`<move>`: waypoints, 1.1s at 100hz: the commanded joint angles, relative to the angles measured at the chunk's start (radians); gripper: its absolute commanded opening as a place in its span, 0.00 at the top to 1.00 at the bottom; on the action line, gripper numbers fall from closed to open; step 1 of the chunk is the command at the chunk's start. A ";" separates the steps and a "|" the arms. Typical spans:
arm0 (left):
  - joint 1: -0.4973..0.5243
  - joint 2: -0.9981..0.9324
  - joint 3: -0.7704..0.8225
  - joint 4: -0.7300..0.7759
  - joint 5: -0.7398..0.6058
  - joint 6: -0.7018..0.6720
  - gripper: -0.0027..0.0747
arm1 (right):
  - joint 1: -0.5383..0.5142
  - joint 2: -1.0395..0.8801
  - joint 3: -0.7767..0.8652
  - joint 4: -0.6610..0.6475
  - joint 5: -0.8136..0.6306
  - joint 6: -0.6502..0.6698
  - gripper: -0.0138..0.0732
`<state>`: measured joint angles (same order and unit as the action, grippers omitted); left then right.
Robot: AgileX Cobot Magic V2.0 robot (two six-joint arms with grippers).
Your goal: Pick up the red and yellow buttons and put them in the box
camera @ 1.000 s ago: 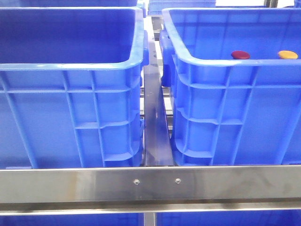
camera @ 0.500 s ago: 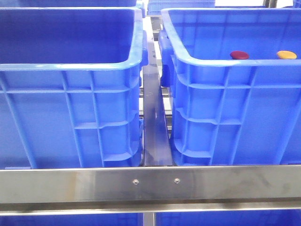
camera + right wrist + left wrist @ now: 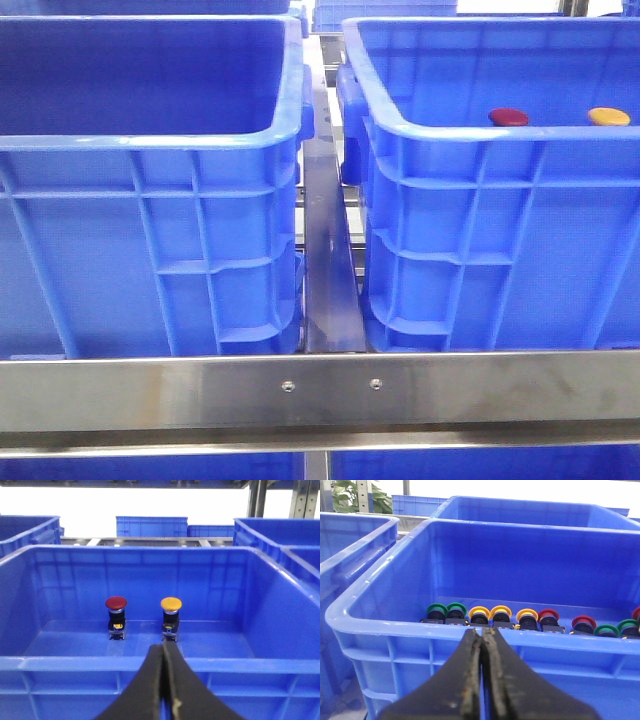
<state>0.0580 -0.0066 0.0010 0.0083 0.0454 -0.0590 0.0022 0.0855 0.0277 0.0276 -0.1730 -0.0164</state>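
Note:
The dark red button point(image 3: 509, 117) and the orange-yellow button point(image 3: 610, 116) show just over the near rim inside the right blue crate point(image 3: 480, 210). In the right wrist view the red button point(image 3: 116, 603) and yellow button point(image 3: 171, 603) stand on black bodies on that crate's floor, side by side. My right gripper point(image 3: 163, 647) is shut and empty, outside the crate's near rim point(image 3: 75, 664). My left gripper point(image 3: 483, 631) is shut and empty, before the near rim of another blue crate point(image 3: 395, 625). Neither gripper shows in the front view.
The left blue crate point(image 3: 150, 220) stands beside the right one, with a steel rail point(image 3: 330, 270) between them and a steel bar point(image 3: 320, 395) across the front. The crate in the left wrist view holds a row of green, yellow and red buttons point(image 3: 500, 614). More blue crates stand behind.

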 commanded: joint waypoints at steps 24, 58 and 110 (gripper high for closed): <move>0.003 -0.030 0.053 -0.002 -0.074 -0.009 0.99 | -0.021 -0.118 -0.015 -0.084 0.082 0.068 0.92; 0.003 -0.030 0.053 -0.002 -0.074 -0.009 0.99 | -0.039 -0.118 -0.015 -0.123 0.078 0.111 0.92; 0.003 -0.030 0.053 -0.002 -0.074 -0.009 0.99 | -0.039 -0.118 -0.015 -0.123 0.089 0.111 0.92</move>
<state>0.0580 -0.0066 0.0010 0.0083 0.0454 -0.0590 -0.0313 -0.0084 0.0297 -0.0856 -0.0130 0.0941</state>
